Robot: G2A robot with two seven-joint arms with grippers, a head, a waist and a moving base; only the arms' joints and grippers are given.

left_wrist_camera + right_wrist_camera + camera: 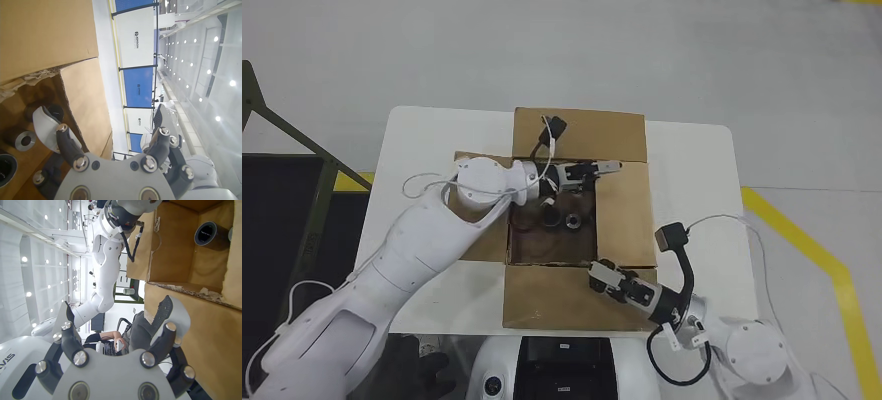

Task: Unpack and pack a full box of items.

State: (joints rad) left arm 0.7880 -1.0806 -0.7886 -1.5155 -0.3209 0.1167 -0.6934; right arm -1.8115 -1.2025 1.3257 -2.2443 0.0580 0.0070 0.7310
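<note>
Starting at the left, the white rectangular table (422, 140) carries the brown corrugated cardboard box (582, 130) at its centre, with all four flaps folded outward. The left gripper (592, 170) is positioned over the far part of the box opening. It is released, with nothing between its widely spread fingers. In the left wrist view, one white finger (45, 121) lies over the box interior. Several dark hollow cylinders (25, 140) rest on the box floor below it, some with the bore facing upward. To the right, the right gripper (604, 277) is positioned over the near flap, outside the opening. It is likewise released and empty, and whether it touches the flap cannot be determined.
</note>
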